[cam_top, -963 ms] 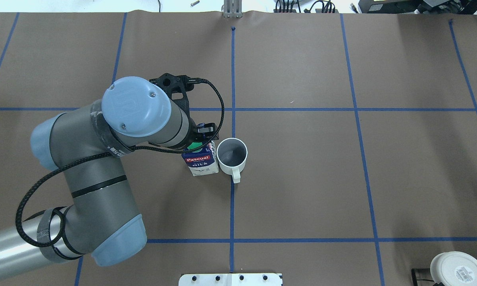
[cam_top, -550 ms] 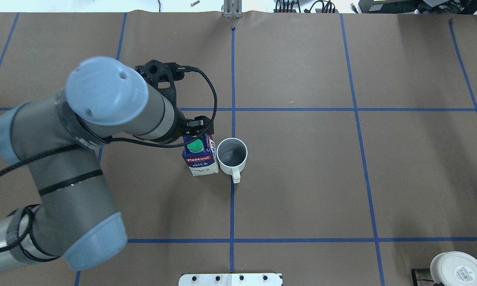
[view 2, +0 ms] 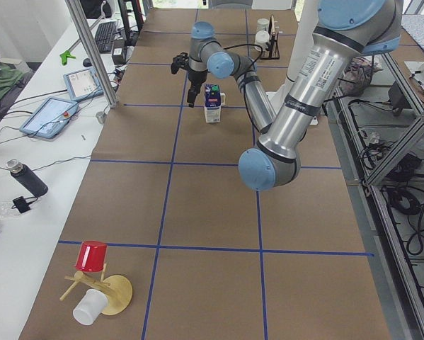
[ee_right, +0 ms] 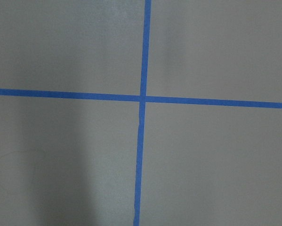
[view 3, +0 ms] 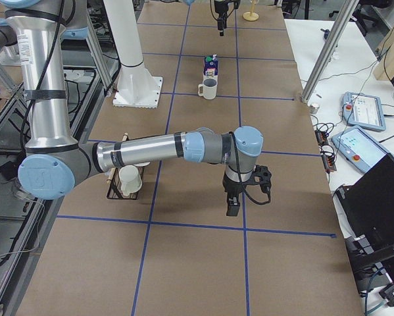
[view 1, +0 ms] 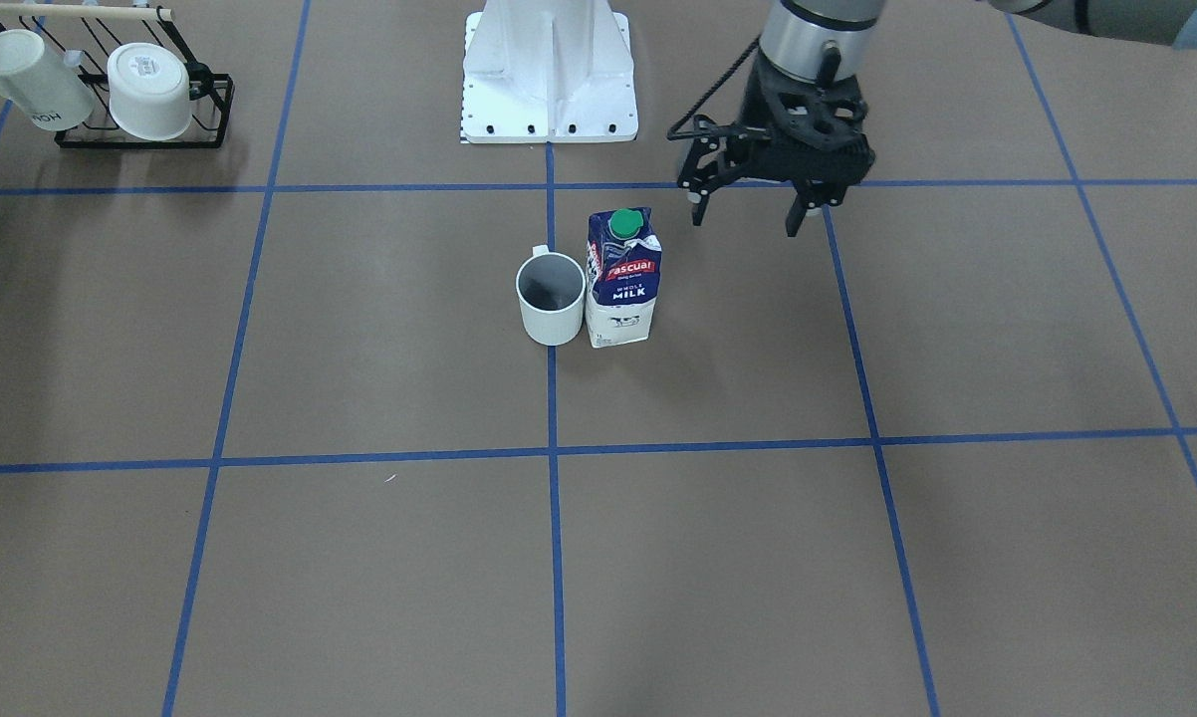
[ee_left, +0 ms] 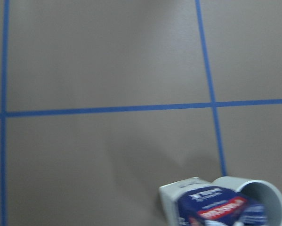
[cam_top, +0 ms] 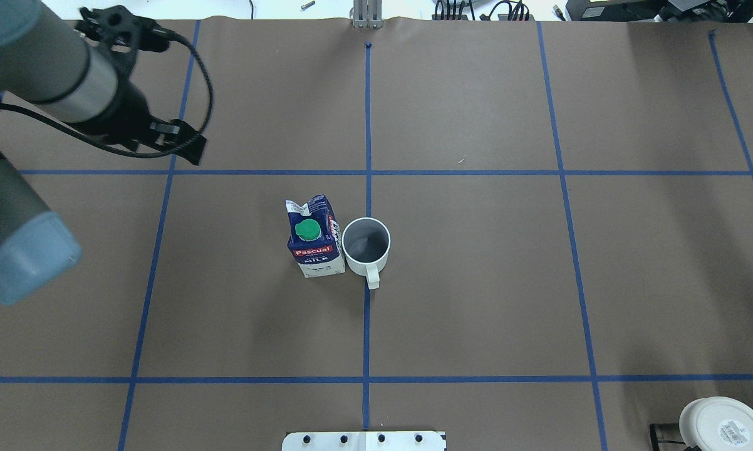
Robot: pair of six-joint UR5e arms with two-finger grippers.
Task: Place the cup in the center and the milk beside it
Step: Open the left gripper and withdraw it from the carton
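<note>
We see the milk (view 1: 623, 279) upright, seemingly touching the cup (view 1: 551, 311) at the surface's (view 1: 359, 349) center (view 1: 553, 398). The left pincer (view 1: 744, 217) hangs spread and empty. The right pincer (view 3: 233, 203) is empty too, but we cannot judge whether it is spread.

milk (cam_top: 316, 241) tight beside cup (cam_top: 366, 243): no gap between | bare tabletop (cam_top: 477, 282) round both | left pincer (view 1: 744, 225) well apart

One milk carton (view 1: 623, 279) and one white mug (view 1: 551, 299) stand near the left gripper (view 1: 744, 225), one of two grippers; the right gripper (view 3: 233, 209) is the other. Well apart from the left gripper: one black rack (view 1: 140, 141) with two white cups, a lettered cup (view 1: 26, 85) and a labelled-base cup (view 1: 150, 92); and one wooden stand (view 2: 117, 295) with one red cup (view 2: 93, 256) and one plain white cup (view 2: 89, 307).
</note>
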